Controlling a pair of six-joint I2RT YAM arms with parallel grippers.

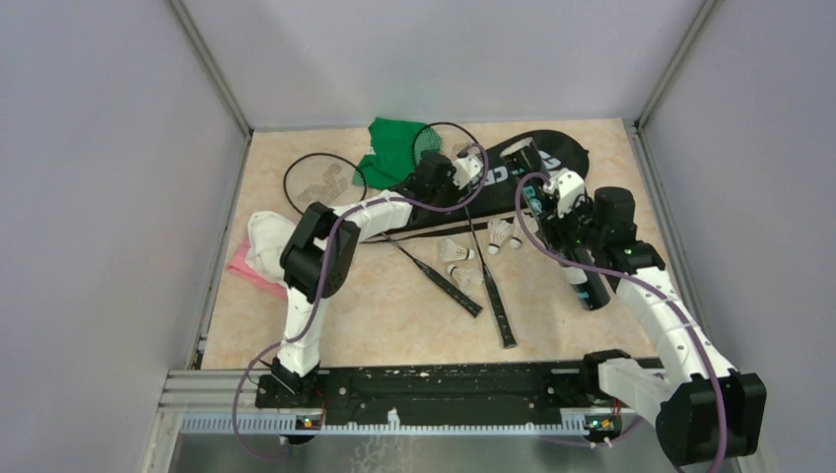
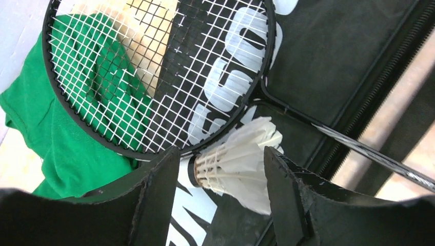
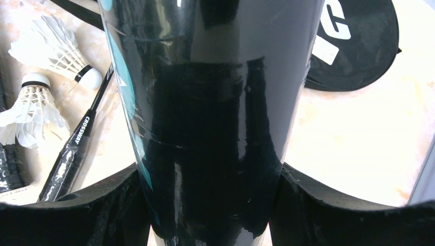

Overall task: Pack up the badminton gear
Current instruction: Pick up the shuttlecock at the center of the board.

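My left gripper [image 1: 465, 169] hangs over the black CROSSWAY bag [image 1: 552, 158] and is closing on a white shuttlecock [image 2: 236, 161]. The shuttlecock lies lengthwise between the fingers, cork toward the left finger [image 2: 159, 195] and feathers toward the right. My right gripper [image 1: 557, 202] is shut on the long black tube with teal lettering [image 1: 584, 274], which fills the right wrist view [image 3: 215, 102]. One racket head [image 2: 154, 66] lies over the bag and the green cloth. The other racket [image 1: 325, 182] lies to the left. Loose shuttlecocks [image 1: 458, 251] [image 1: 503, 236] lie between the shafts and show in the right wrist view [image 3: 51, 46].
The green cloth [image 1: 394, 148] lies at the back under a racket head. The white and pink cloths [image 1: 261, 246] lie at the left by my left arm. The racket handles [image 1: 503, 320] point toward the near edge. Grey walls close in three sides.
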